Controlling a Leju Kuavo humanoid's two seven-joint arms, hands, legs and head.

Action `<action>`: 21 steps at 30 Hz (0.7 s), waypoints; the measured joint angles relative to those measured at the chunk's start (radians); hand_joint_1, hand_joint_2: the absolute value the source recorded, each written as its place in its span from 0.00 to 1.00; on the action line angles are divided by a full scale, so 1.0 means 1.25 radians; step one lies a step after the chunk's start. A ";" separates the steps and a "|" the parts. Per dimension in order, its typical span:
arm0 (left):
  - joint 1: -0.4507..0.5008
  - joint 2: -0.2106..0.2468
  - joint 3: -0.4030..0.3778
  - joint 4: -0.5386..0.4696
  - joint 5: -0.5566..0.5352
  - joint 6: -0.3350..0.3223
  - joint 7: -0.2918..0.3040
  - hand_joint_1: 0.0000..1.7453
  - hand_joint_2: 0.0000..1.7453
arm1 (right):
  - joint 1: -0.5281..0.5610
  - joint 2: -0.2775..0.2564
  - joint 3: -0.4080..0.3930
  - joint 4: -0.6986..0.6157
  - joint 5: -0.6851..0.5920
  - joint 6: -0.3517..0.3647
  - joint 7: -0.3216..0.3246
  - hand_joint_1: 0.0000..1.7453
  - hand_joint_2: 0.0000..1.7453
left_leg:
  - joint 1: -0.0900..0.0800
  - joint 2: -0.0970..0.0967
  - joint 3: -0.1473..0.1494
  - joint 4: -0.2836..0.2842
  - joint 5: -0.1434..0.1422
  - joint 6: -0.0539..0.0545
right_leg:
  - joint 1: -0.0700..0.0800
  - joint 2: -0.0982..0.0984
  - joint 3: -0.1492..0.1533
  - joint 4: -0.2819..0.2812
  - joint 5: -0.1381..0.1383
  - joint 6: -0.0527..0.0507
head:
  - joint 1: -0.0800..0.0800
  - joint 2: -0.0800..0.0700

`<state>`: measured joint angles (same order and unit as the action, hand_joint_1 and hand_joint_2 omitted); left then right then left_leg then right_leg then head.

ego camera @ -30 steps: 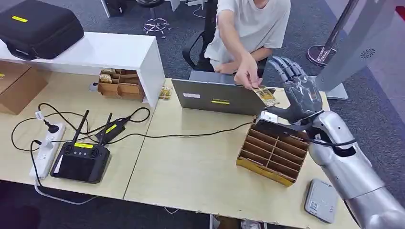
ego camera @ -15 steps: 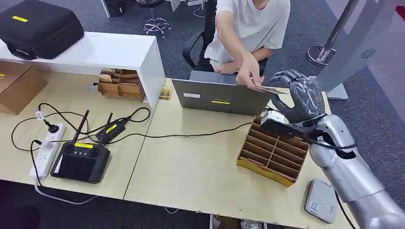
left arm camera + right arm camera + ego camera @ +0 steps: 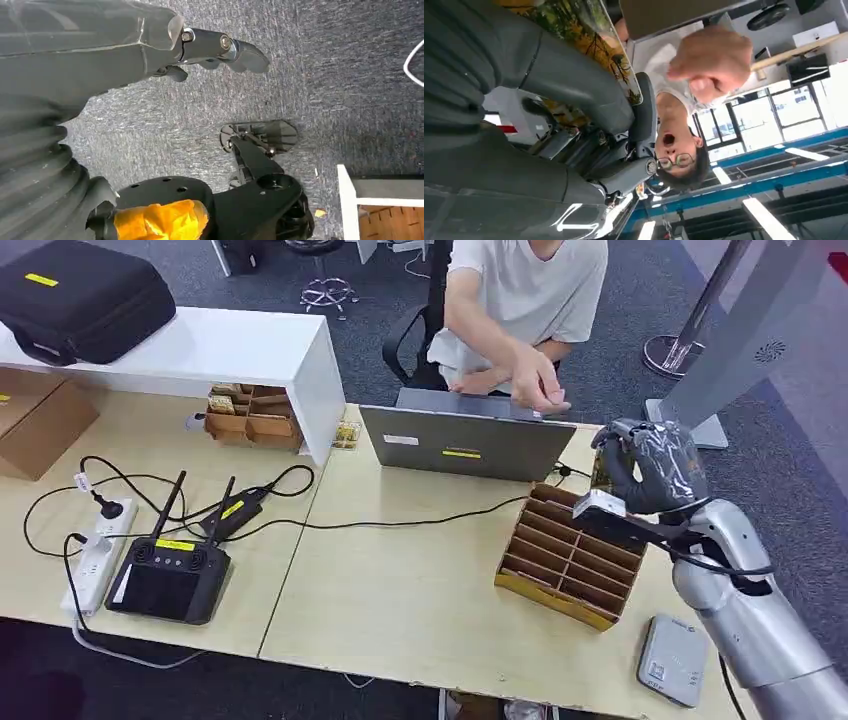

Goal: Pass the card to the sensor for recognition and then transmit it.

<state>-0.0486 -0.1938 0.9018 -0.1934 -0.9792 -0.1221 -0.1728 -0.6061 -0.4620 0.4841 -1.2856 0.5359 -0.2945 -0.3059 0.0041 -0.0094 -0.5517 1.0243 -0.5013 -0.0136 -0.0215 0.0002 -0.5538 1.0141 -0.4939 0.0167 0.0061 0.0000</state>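
Your sensor (image 3: 673,660) at five o'clock sits unused. Further out, at two o'clock, your right hand (image 3: 652,465) pinches the card (image 3: 589,45); scanning and passing remain. The person's hand (image 3: 537,380) hovers beyond, at one o'clock.

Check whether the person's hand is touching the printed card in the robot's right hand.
Apart. In the right wrist view the right hand grips the yellow-green printed card, and the person's hand hangs clear of it with background showing between.

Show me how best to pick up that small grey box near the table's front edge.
Probably grip the grey sensor across its two longer side edges, coming down from above: it lies flat on the table, so only its edges offer purchase.
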 joint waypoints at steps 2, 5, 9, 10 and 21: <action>0.000 0.000 0.000 0.000 0.005 0.002 -0.006 0.00 1.00 | 0.001 0.000 -0.003 -0.002 -0.005 0.000 0.000 1.00 1.00 | 0.000 0.000 0.000 0.000 0.000 0.000 | 0.000 0.000 0.000 0.000 0.000 0.000 | 0.000 0.000; 0.000 0.000 0.007 0.000 0.010 -0.001 -0.007 0.00 1.00 | 0.003 0.000 -0.005 -0.006 -0.003 0.000 -0.001 1.00 1.00 | 0.000 0.000 0.000 0.000 0.000 0.000 | 0.000 0.000 0.000 0.000 0.000 0.000 | 0.000 0.000; 0.000 0.000 0.012 0.000 0.013 -0.009 -0.006 0.00 1.00 | 0.005 0.000 -0.006 -0.007 0.005 -0.008 -0.002 1.00 1.00 | 0.000 0.000 0.000 0.000 0.000 0.000 | 0.000 0.000 0.000 0.000 0.000 0.000 | 0.000 0.000; 0.000 0.000 0.013 0.000 0.013 -0.012 -0.005 0.00 1.00 | 0.005 0.000 -0.007 -0.007 0.010 -0.010 -0.002 1.00 1.00 | 0.000 0.000 0.000 0.000 0.000 0.000 | 0.000 0.000 0.000 0.000 0.000 0.000 | 0.000 0.000; 0.004 0.000 0.032 0.000 0.021 -0.017 0.004 0.00 1.00 | 0.049 -0.066 -0.052 -0.010 0.040 -0.033 0.001 1.00 1.00 | 0.000 -0.001 -0.001 0.001 0.000 0.000 | 0.000 -0.001 0.000 0.000 0.000 0.000 | 0.000 0.000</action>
<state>-0.0439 -0.1938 0.9415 -0.1930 -0.9529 -0.1438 -0.1679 -0.5444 -0.5444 0.4196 -1.2978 0.5863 -0.3353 -0.3048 0.0038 -0.0109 -0.5534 1.0254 -0.5016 -0.0133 -0.0218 -0.0010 -0.5542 1.0137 -0.4939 0.0169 0.0065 0.0000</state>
